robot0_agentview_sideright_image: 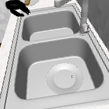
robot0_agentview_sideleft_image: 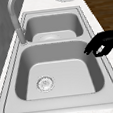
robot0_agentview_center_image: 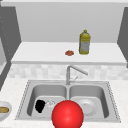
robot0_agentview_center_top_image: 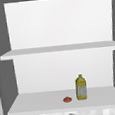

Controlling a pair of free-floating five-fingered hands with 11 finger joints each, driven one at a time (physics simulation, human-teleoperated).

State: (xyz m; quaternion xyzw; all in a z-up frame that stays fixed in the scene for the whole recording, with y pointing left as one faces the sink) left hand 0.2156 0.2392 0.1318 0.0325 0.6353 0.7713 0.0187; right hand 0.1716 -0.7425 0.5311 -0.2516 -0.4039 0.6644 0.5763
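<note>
I see a hand (robot0_agentview_center_image: 40,105) over the left basin's (robot0_agentview_center_image: 47,90) front edge, beside its drain (robot0_agentview_center_image: 50,104). A plate (robot0_agentview_center_image: 86,107) lies in the right basin (robot0_agentview_center_image: 87,91). Behind the faucet (robot0_agentview_center_image: 72,72), on the shelf (robot0_agentview_center_image: 37,53), a bottle (robot0_agentview_center_image: 84,42) stands right of a small round thing (robot0_agentview_center_image: 69,52).

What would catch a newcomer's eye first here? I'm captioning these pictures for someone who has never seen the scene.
First, the big red ball at the front edge of the sink, covering part of both basins. Next, the left hand, black, with curled fingers holding nothing, over the left basin beside the drain; a white plate lies in the right basin. Above, a yellow bottle stands on the shelf beside a small reddish thing.
</note>
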